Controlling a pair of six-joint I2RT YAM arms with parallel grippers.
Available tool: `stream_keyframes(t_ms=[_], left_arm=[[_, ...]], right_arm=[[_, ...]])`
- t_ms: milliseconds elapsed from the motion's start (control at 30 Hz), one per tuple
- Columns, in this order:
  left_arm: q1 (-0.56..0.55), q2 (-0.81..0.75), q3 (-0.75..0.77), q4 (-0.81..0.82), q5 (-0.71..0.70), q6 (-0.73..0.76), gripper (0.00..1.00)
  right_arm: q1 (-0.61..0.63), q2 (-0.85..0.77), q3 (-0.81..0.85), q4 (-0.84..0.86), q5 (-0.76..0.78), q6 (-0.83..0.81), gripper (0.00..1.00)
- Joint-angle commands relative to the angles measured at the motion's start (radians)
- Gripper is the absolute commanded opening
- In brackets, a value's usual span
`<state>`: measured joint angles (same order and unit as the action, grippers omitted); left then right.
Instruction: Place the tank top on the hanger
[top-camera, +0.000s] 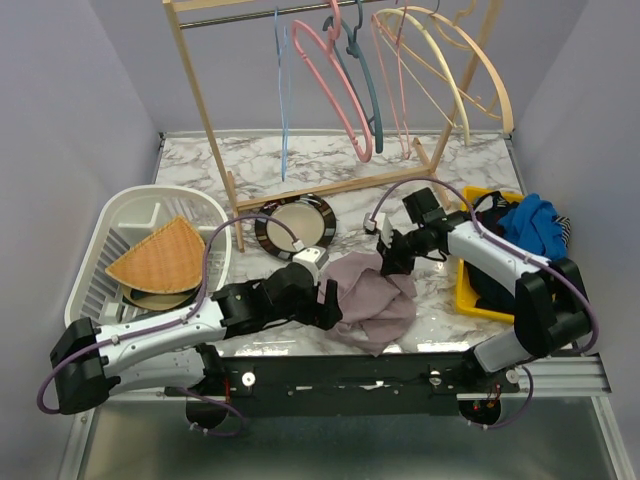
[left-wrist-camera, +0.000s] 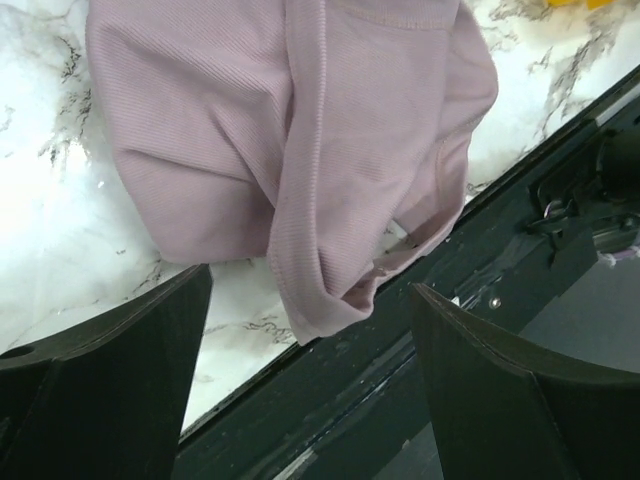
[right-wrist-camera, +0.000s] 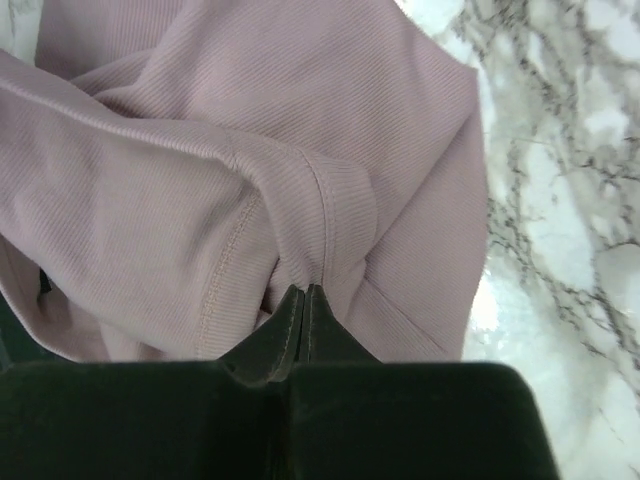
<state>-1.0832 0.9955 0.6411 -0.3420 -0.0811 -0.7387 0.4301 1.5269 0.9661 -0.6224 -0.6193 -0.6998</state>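
Marble-patterned white tabletop (top-camera: 300, 165) spreads under both arms, and the pale wooden clothes rack (top-camera: 200, 110) stands at its far edge, well beyond the right pincer (top-camera: 388, 258). The crumpled dusty-mauve ribbed tank top (top-camera: 375, 300) lies heaped directly under that pincer and just ahead of the left pincer (top-camera: 328, 300), one corner drooping over the table's near edge. The thin light-blue wire hanger (top-camera: 283, 100) hangs on the rack, well apart from both. The right pincer is pressed together on a seamed fold of the top, though I can't quite see how much cloth it has. The left one stands spread, holding nothing. If that bite is thin, the fabric could slip free on the lift, and a bunched top would hide its armholes from the hanger.
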Motion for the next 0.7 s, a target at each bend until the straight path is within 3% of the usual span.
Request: stream_keyframes(t_ms=[0,433,533,667], left_arm=[[-0.083,0.051,0.077,-0.120,-0.152,-0.030,0.91],[-0.175,0.282,0.241,-0.278,-0.402,-0.088,0.90],[-0.176,0.308,0.244,-0.278,-0.404,-0.087,0.85],[-0.176,0.328,0.258,-0.227,-0.373,-0.048,0.71]], right_arm=[[0.002,-0.100,0.014,0.000,0.020,0.006,0.01],[-0.040,-0.249,-0.009,0.004,0.108,0.011,0.01],[-0.080,-0.307,-0.024,0.026,0.130,0.034,0.01],[-0.129,-0.373,-0.047,0.050,0.150,0.072,0.01]])
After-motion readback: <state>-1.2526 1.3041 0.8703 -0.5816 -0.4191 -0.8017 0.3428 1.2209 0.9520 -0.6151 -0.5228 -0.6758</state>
